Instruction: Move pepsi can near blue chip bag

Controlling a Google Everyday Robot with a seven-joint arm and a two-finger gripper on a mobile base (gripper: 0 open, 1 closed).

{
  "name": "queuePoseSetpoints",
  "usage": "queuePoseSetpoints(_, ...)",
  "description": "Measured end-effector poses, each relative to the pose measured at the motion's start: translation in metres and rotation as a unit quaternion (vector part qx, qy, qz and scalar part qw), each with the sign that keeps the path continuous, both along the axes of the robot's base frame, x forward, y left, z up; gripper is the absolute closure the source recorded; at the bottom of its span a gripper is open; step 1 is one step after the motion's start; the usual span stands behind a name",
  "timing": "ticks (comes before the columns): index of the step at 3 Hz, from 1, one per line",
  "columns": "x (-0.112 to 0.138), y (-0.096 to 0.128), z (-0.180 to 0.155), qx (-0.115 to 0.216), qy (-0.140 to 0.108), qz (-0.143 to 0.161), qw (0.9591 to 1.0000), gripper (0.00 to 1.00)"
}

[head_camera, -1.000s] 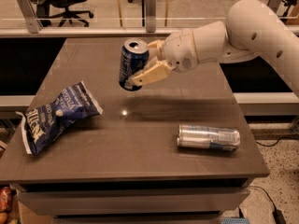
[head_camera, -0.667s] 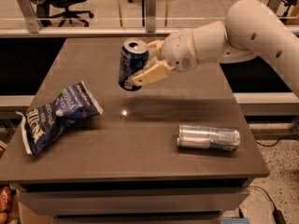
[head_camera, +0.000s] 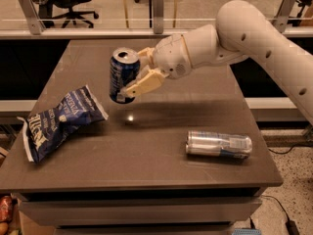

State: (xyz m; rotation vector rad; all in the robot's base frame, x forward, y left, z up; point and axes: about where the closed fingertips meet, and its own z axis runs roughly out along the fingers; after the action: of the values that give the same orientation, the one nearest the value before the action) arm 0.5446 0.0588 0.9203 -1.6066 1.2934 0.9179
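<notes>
Our jaws pinch the can [head_camera: 122,74] across its sides, and the gripper [head_camera: 134,74] holds it upright in the air, clear of the table [head_camera: 161,155]. We judge the pick-up done. The bag [head_camera: 61,122] lies down-left of the can, near but apart. What remains is a short carry towards it, setting down beside it, and letting go. A silver can [head_camera: 218,144] lies sideways, well to the right.

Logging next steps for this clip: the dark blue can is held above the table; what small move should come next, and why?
Probably carry the short dark blue soda can sideways toward the wrinkled dark blue foil chip bag. The gripper holds it clear above the grey table, fingers shut on it, apart from the bag.
</notes>
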Motion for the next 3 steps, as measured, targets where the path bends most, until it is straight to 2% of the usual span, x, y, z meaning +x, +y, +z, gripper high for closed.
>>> queuePoseSetpoints(1,-0.020,0.026,0.006,0.002,0.000,0.052,0.9987,1.00)
queuePoseSetpoints(3,-0.064,0.067,0.014,-0.021,0.005,0.141,0.9898,1.00)
